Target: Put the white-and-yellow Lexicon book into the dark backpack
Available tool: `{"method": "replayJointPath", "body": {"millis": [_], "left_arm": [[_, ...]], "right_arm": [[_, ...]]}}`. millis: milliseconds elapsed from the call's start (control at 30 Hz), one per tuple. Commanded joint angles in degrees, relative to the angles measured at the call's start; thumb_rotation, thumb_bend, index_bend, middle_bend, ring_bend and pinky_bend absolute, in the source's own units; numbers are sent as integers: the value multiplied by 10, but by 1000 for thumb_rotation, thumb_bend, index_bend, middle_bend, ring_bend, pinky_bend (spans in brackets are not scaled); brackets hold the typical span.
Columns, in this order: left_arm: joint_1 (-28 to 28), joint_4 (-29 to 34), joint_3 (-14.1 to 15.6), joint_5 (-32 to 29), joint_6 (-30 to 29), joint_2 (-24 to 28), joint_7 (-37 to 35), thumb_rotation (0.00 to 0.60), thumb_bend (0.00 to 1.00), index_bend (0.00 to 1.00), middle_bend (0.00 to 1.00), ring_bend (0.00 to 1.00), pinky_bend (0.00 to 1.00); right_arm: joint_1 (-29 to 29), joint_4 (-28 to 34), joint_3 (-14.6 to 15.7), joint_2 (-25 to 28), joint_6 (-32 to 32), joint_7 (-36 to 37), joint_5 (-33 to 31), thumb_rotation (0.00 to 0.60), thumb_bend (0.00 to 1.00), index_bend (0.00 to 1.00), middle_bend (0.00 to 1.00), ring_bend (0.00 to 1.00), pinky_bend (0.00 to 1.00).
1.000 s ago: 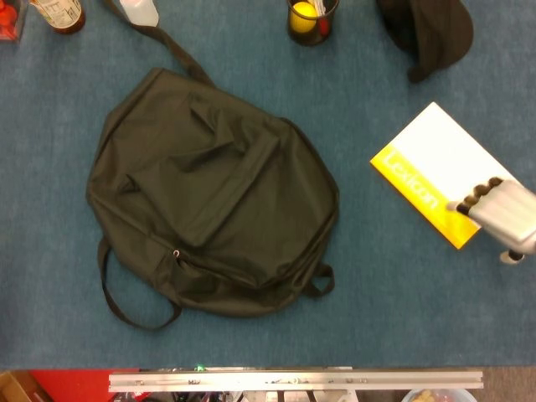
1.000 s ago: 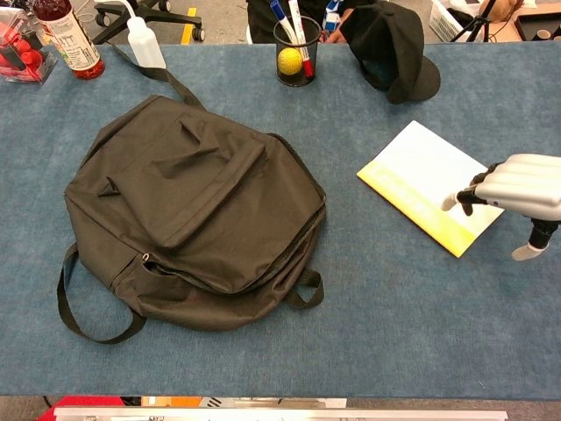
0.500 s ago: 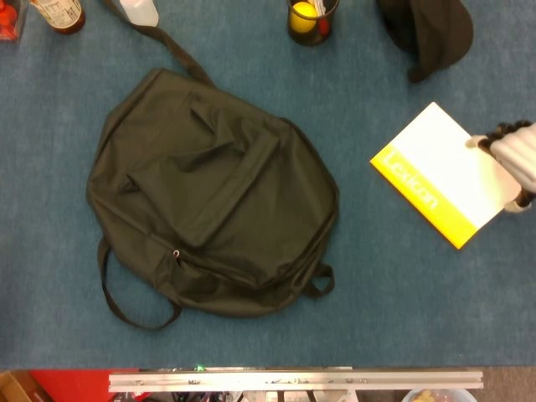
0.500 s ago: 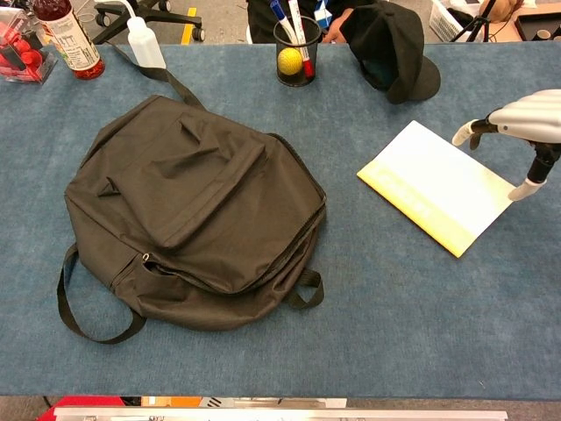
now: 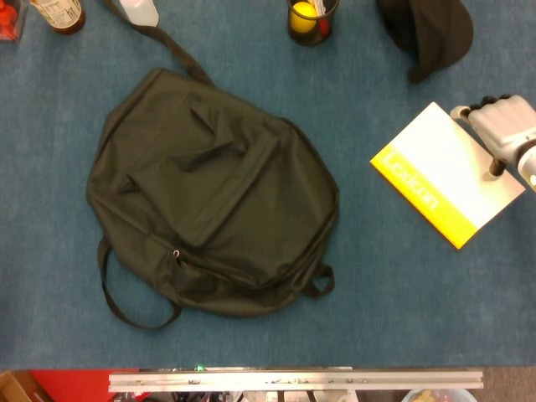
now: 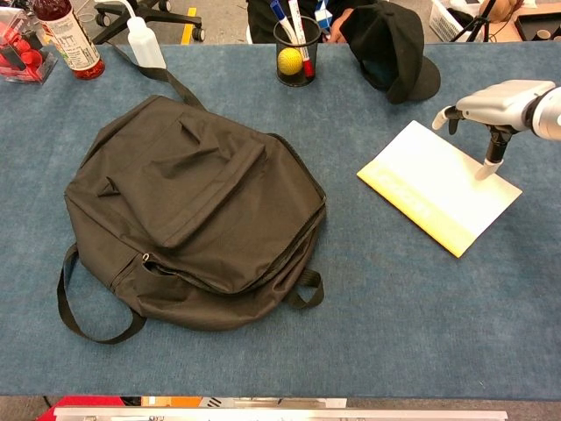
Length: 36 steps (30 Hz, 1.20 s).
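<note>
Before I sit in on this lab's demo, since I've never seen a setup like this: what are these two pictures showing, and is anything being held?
Both pictures come from the robot's own cameras: the head view looks straight down, the chest view looks across the blue table. The pale metal thing at the right edge is the robot's right hand, built like a human's. It hovers over the far corner of the Lexicon book, one finger pointing down onto the cover; it grips nothing. The left hand is out of sight. The dark backpack lies flat, apparently unzipped. Along the far edge stand a pen cup, a black cap and bottles.
</note>
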State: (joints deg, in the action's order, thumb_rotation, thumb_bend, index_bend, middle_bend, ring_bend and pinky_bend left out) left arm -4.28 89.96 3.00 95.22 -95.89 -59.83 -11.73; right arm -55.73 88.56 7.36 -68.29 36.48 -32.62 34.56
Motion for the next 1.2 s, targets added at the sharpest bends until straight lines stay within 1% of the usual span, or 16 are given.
{"method": "replayJointPath", "body": {"millis": [33, 100, 233, 433, 667, 800, 1033, 1133, 1200], "left_arm": [[1, 2, 0, 0, 1, 1, 2, 600, 272, 320, 298, 296, 263], [0, 6, -1, -1, -1, 2, 3, 600, 271, 320, 298, 296, 262], [-4, 5, 0, -5, -3, 2, 1, 600, 272, 320, 298, 297, 263], [-9, 6, -1, -6, -12, 4, 3, 600, 272, 320, 298, 297, 263], [-13, 3, -1, -7, -17, 5, 1, 600, 272, 320, 298, 296, 262], [-14, 3, -2, -8, -18, 5, 3, 600, 272, 320, 298, 297, 263], [-14, 2, -3, -5, -19, 5, 4, 600, 272, 320, 297, 297, 262], [-14, 0, -3, -5, -20, 5, 2, 600, 272, 320, 297, 297, 262], [-15, -1, -3, -5, -20, 5, -1, 600, 272, 320, 297, 297, 262]], "right_arm": [[-8, -16, 2, -14, -3, 1, -8, 600, 0, 166, 244, 146, 194], [-9, -20, -3, -19, -10, 12, 1, 600, 0, 166, 244, 146, 194], [-7, -15, -17, -22, -23, 38, 46, 600, 0, 166, 243, 146, 194], [-5, -4, -29, -29, -30, 63, 104, 600, 0, 166, 244, 146, 191], [-10, 9, -36, -42, -38, 82, 145, 600, 0, 166, 243, 146, 191], [-10, 34, -36, -38, -41, 91, 172, 600, 0, 166, 244, 146, 191], [-1, 69, -35, -27, -28, 104, 221, 600, 0, 166, 244, 146, 191], [10, 70, -42, -26, 0, 113, 236, 600, 0, 166, 243, 145, 185], [25, 69, -49, -26, 34, 119, 249, 600, 0, 166, 234, 128, 160]]}}
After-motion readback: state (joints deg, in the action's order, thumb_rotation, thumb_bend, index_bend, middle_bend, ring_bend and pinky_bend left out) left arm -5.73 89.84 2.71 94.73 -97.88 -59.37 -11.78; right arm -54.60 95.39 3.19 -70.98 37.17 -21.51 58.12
